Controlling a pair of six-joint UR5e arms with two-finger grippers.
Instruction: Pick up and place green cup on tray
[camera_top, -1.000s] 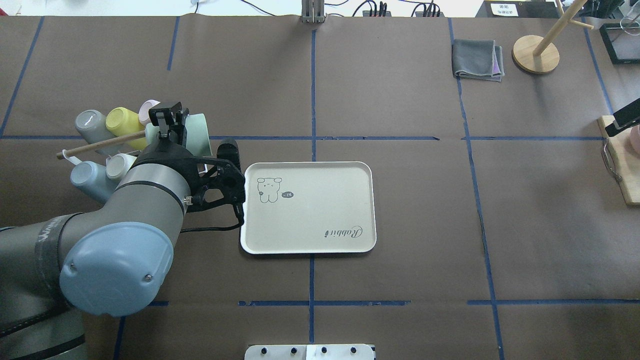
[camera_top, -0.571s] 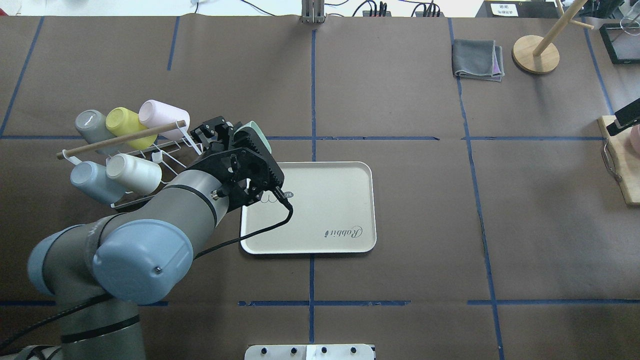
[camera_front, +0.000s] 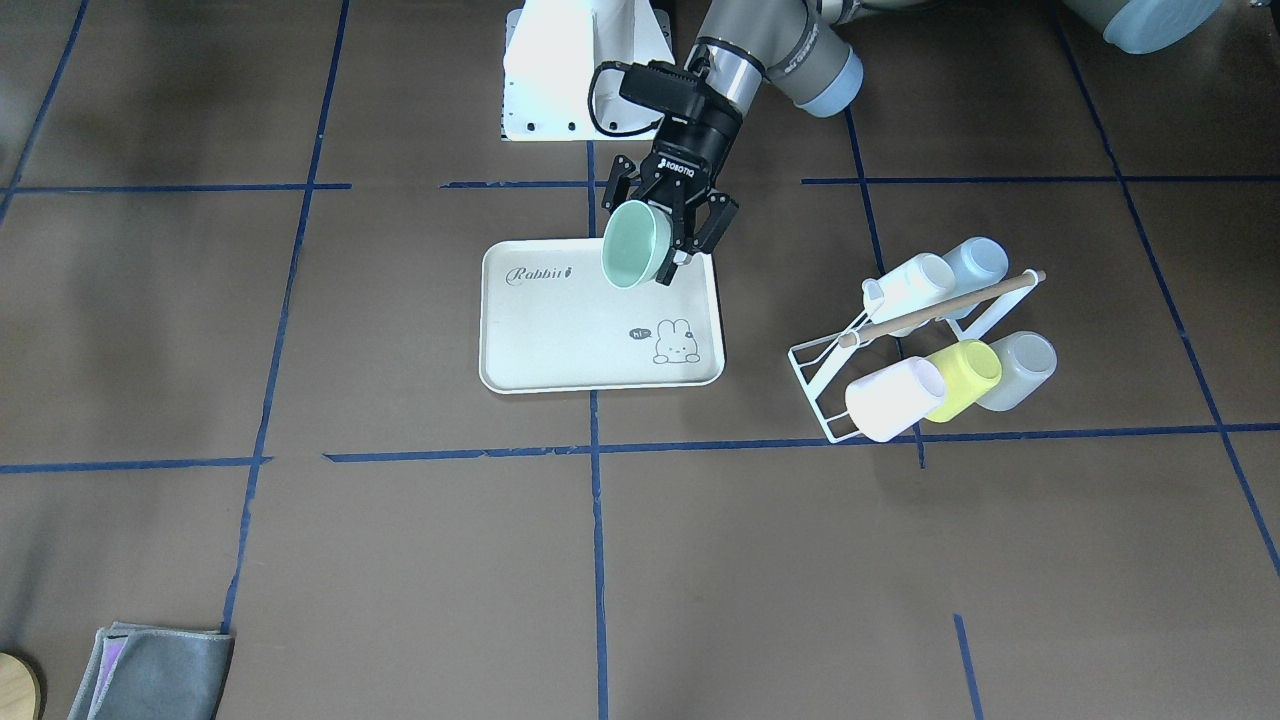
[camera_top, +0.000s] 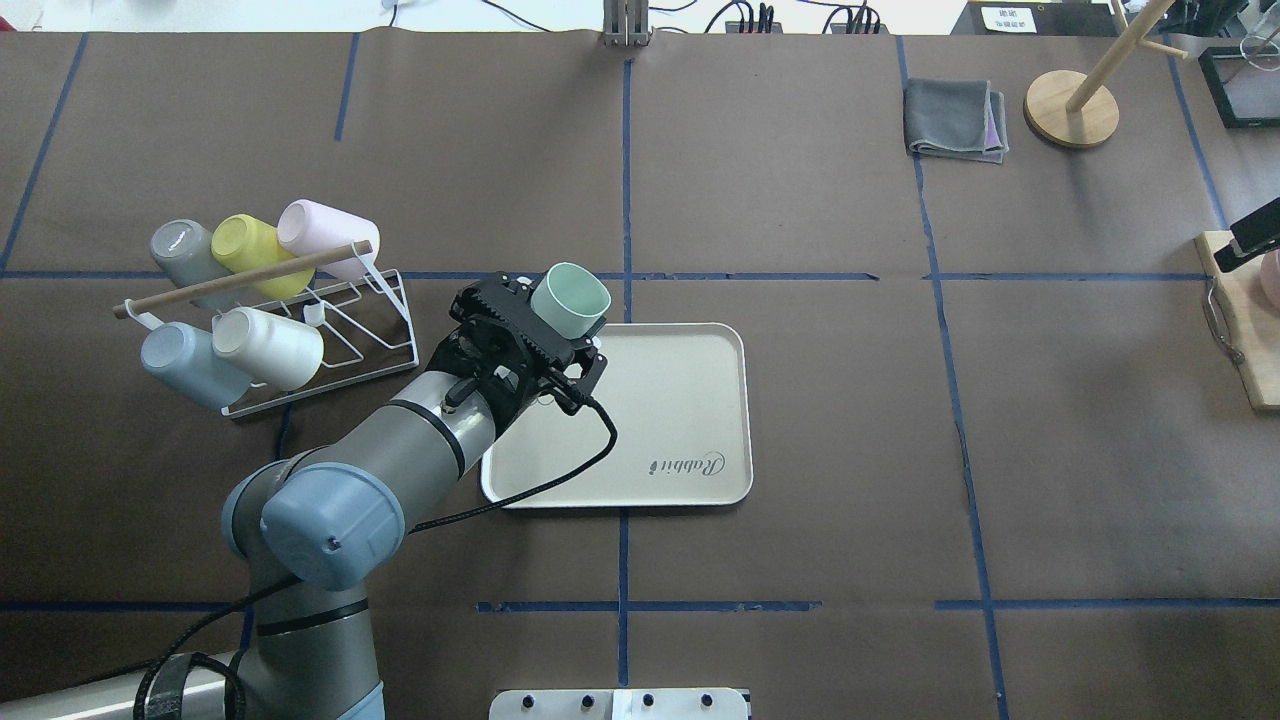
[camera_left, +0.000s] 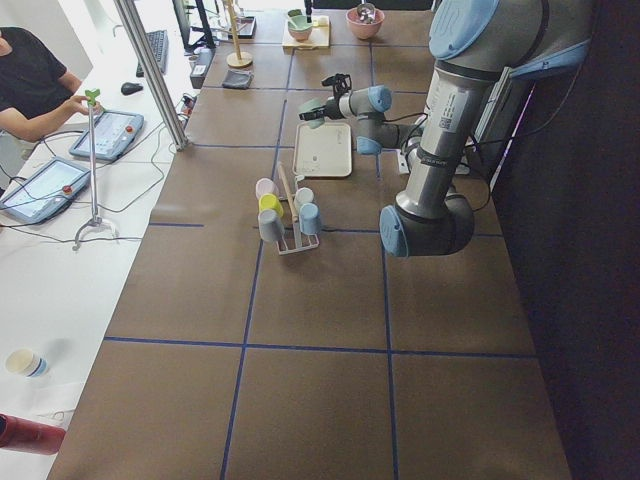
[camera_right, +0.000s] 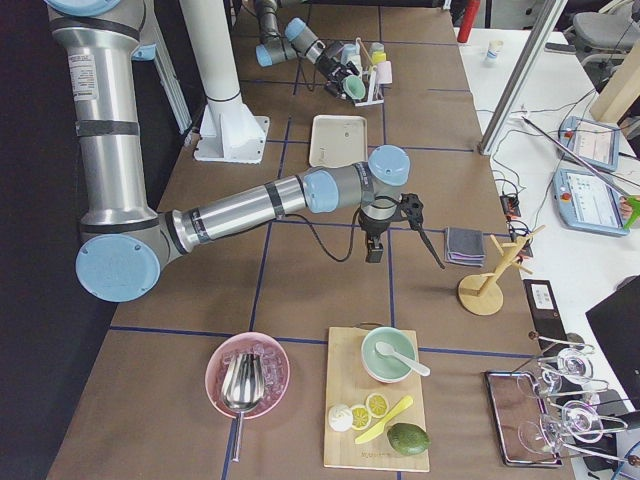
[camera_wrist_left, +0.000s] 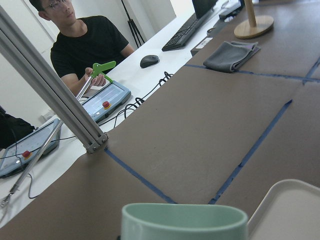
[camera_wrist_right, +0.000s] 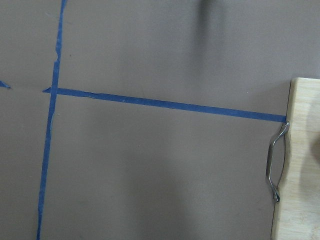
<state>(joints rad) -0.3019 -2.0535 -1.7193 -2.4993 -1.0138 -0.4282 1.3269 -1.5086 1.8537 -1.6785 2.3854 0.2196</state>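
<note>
The green cup (camera_top: 570, 299) is a pale mint tumbler held in the air, tilted with its mouth pointing away from the robot. My left gripper (camera_top: 545, 326) is shut on its lower part. From the front, the green cup (camera_front: 630, 245) and left gripper (camera_front: 668, 240) hang over the robot-side edge of the cream tray (camera_front: 560, 345). The tray (camera_top: 660, 410) has nothing on it. In the left wrist view the cup's rim (camera_wrist_left: 184, 219) fills the bottom, with a tray corner (camera_wrist_left: 295, 210) beside it. My right gripper (camera_right: 415, 228) hovers far off by the cutting board; I cannot tell its state.
A white wire rack (camera_top: 330, 322) left of the tray holds grey, yellow, pink, blue and white cups on pegs. A folded grey cloth (camera_top: 955, 118) and a wooden stand (camera_top: 1072, 105) sit far right. A wooden board (camera_top: 1250, 330) lies at the right edge. A person (camera_wrist_left: 82, 47) sits beyond the table.
My left arm has pulled the green cup off the rack and carried it right, to above the tray's edge. The cup's mouth now shows from overhead.
</note>
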